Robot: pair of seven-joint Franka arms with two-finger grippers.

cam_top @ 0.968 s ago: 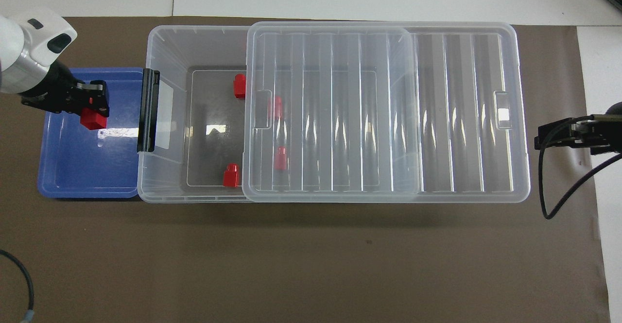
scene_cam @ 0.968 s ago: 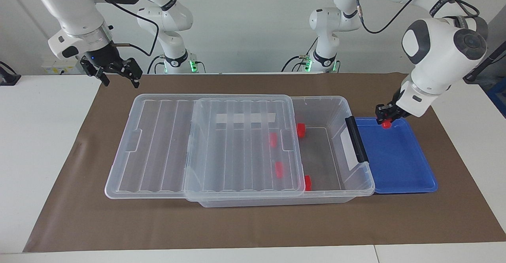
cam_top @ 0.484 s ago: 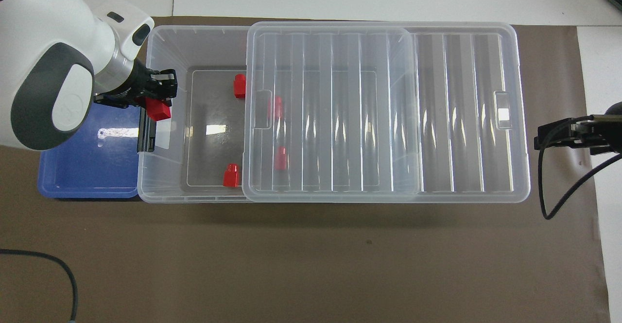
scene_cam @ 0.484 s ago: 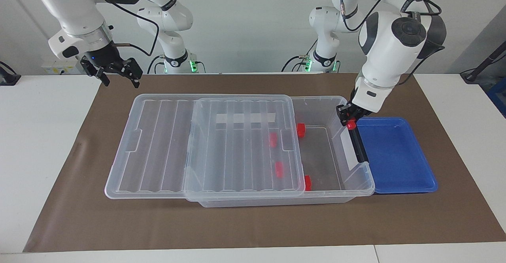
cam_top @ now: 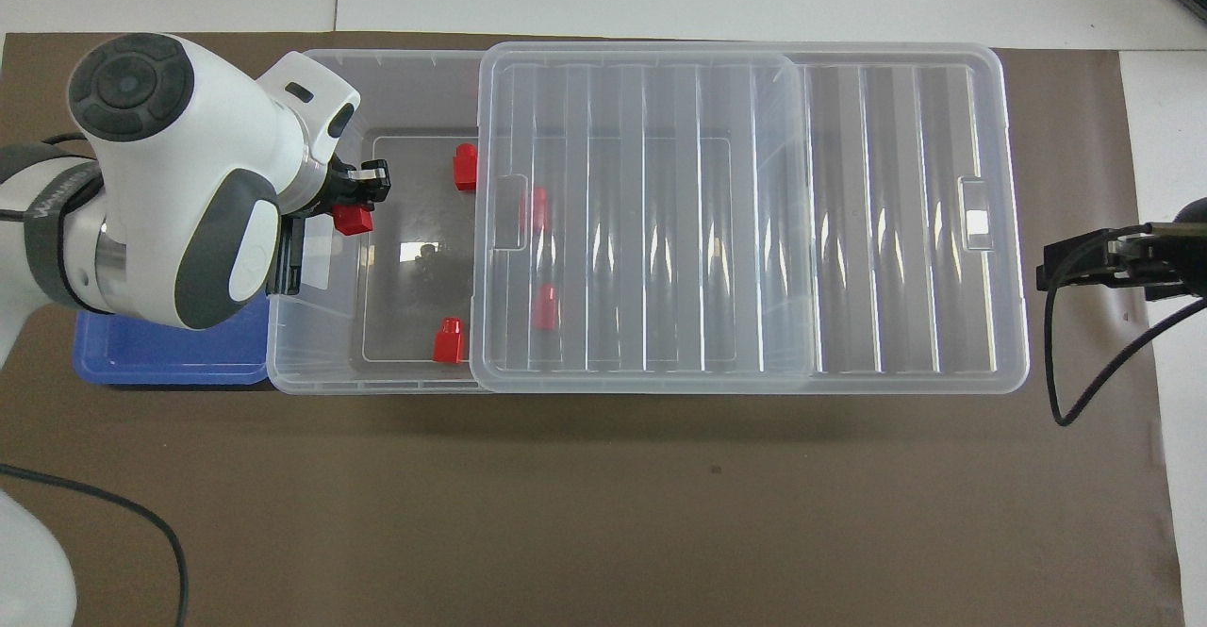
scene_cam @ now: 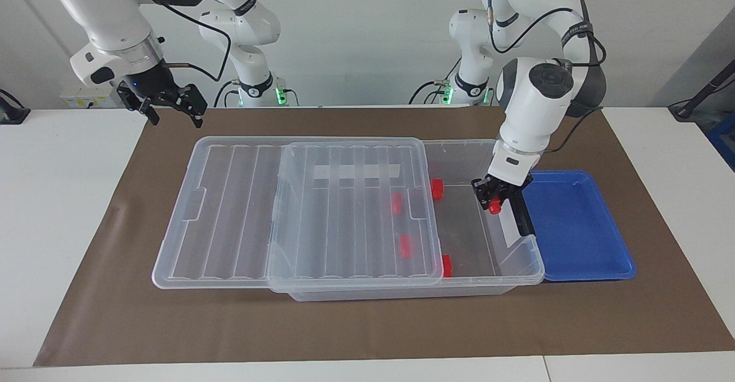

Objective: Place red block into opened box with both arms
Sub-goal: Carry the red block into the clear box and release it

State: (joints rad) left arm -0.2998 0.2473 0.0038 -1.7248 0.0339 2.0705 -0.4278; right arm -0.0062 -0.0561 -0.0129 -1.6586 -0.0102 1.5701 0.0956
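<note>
Now that our left arm has swung across from the blue tray (scene_cam: 580,227), our left gripper (scene_cam: 491,197) hangs over the uncovered end of the opened box (scene_cam: 519,267), its fingers clamped on the red block (scene_cam: 494,208). A second ago that block was over the tray; it has since crossed the black clip (scene_cam: 519,212) and sits above the box's bare floor, not yet released. Four more red blocks lie inside, two of them under the lid (scene_cam: 344,215), which is slid toward the right arm's end. Our right gripper (scene_cam: 170,106) waits with fingers apart over the mat (scene_cam: 367,324) by that end. We judge only the lowering and release remain.
</note>
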